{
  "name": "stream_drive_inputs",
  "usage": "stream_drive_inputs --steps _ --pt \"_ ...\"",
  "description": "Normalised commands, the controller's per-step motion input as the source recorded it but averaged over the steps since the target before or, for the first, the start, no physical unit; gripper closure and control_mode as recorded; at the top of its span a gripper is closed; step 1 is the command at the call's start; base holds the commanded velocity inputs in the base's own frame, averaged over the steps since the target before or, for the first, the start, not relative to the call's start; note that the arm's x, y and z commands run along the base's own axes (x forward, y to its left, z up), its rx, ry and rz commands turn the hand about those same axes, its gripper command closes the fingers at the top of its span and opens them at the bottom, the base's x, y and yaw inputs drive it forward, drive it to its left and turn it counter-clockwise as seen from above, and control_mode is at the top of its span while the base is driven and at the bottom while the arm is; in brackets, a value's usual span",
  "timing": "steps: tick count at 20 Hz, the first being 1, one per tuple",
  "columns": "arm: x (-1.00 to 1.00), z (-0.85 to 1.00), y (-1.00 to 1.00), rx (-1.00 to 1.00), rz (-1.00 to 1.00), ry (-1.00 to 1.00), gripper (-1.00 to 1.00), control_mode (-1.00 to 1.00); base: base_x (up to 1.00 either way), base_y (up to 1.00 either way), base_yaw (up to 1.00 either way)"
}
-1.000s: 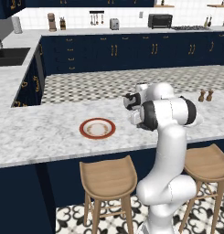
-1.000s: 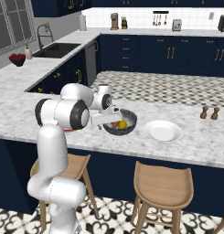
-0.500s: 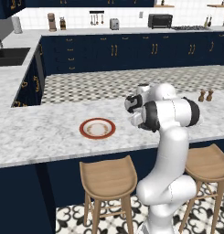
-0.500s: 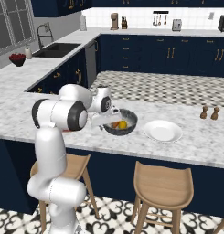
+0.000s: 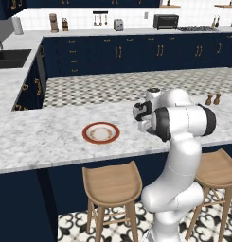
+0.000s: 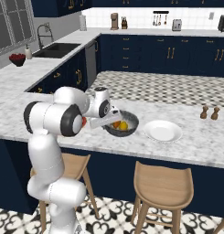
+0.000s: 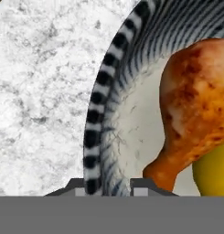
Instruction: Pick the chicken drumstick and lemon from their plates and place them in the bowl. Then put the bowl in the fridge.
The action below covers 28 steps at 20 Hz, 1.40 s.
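Your gripper [image 7: 109, 186] is clamped on the bowl [image 7: 102, 114] rim; chicken drumstick [image 7: 195, 109] and lemon [image 7: 213, 171] lie inside.

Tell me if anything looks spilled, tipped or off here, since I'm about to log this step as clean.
Nothing stands out. The bowl sits level on the counter with the chicken drumstick and lemon inside. The gripper straddles its rim. Both plates, red-rimmed and white, lie flat.
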Motion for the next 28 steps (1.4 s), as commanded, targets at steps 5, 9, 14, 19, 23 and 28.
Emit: stream_drive_inputs --steps 5,9,14,19,23,28 --pt "-0.48 0.79 -0.27 0.0 0.16 -0.04 1.0 -1.0 0.0 0.0 0.0" --pt "-0.48 0.73 -0.01 0.0 0.3 0.0 1.0 -1.0 0.0 0.0 0.0" --pt "-0.62 0.74 0.0 0.0 0.38 0.0 1.0 -1.0 0.0 0.0 0.0" --pt "-0.66 0.68 0.03 -0.03 0.39 0.01 1.0 -1.0 0.0 0.0 0.0" --pt "-0.97 0.55 0.32 -0.17 0.38 -0.02 1.0 -1.0 0.0 0.0 0.0" --pt "-1.0 0.47 0.53 -0.21 0.32 -0.17 1.0 -1.0 0.0 0.0 0.0"
